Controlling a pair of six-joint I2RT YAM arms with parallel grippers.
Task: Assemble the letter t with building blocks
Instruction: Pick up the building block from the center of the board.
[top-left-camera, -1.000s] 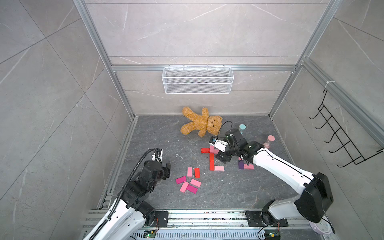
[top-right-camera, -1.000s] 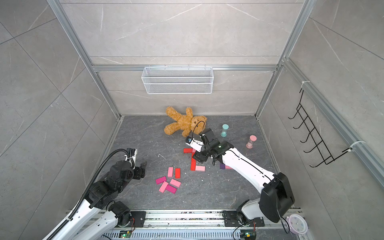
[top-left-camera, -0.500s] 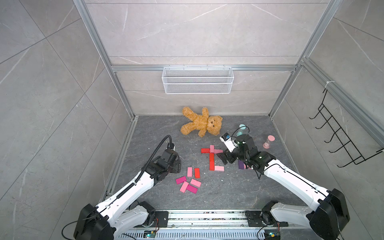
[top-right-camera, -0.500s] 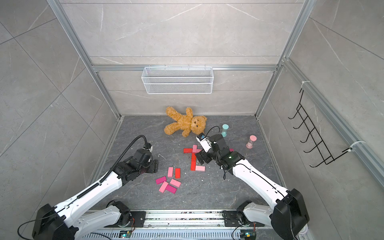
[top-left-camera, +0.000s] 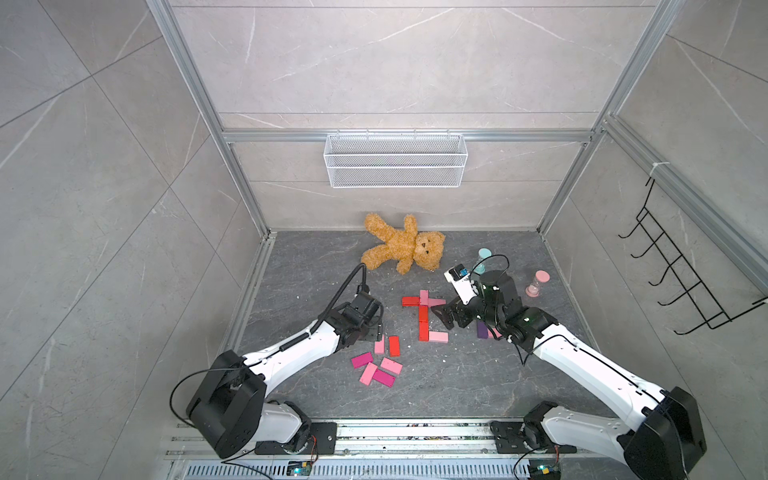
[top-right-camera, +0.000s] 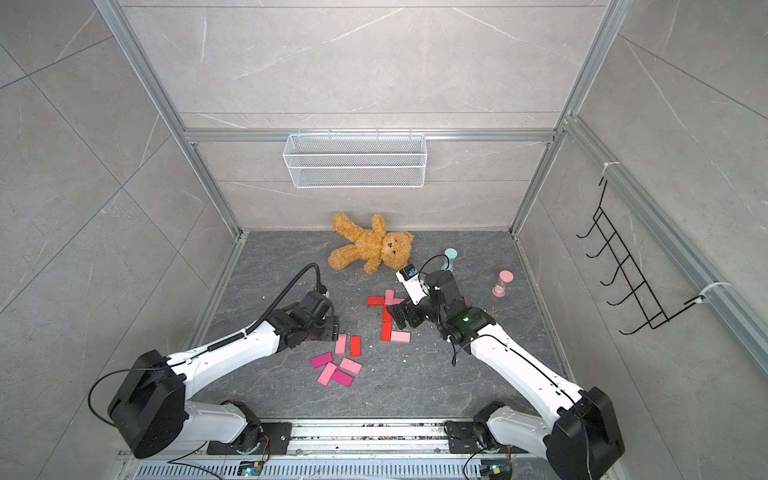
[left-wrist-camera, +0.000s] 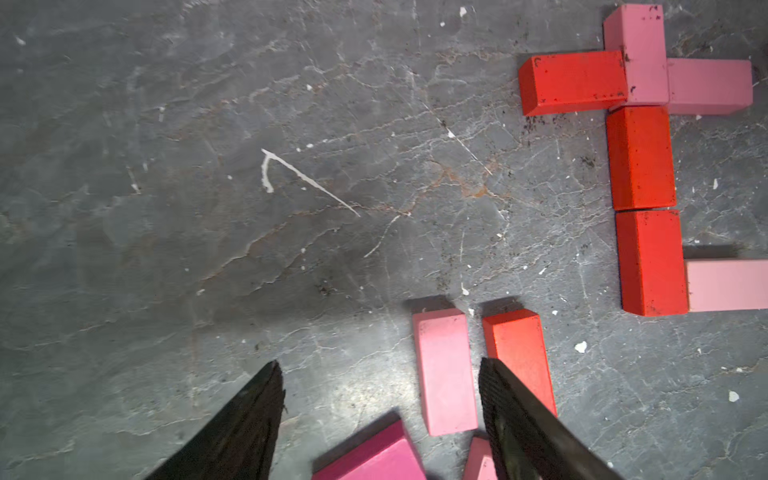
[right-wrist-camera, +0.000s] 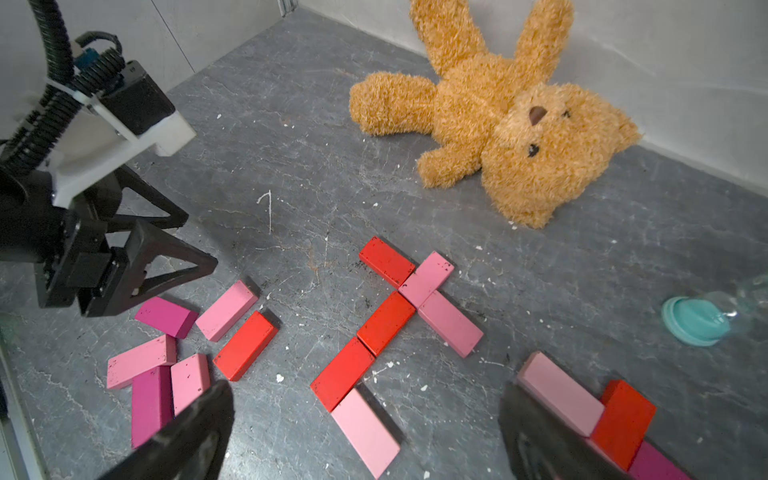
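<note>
**Left hand lines up over a pale pink block**

The half-built letter (top-left-camera: 423, 316) lies flat in the middle of the tabletop (top-left-camera: 457, 386). It has a red-and-pink crossbar, a red stem, and a pale pink foot turning off the stem's near end. The spare blocks (top-left-camera: 376, 365) sit in a loose cluster nearer the left arm. A few more, among them a purple block (top-left-camera: 482, 329), are tucked in by the right arm.

The left hand (left-wrist-camera: 382, 399) hangs low over the cluster, its fingers (left-wrist-camera: 249, 428) apart and holding nothing. A pale pink block (left-wrist-camera: 444, 370) lies between them, close to one finger, with a red block (left-wrist-camera: 519, 353) just beside it. The right hand (right-wrist-camera: 365, 390) stands wide apart and empty beside the letter.

These look like light, stiff, smooth-painted pieces with no give, likely to skid if nudged. I'd pinch the pink one across its narrow width at mid-length. One finger would have to slip into the slim gap by the red neighbour, tips right down at the tabletop, since the block lies so flat.
</note>
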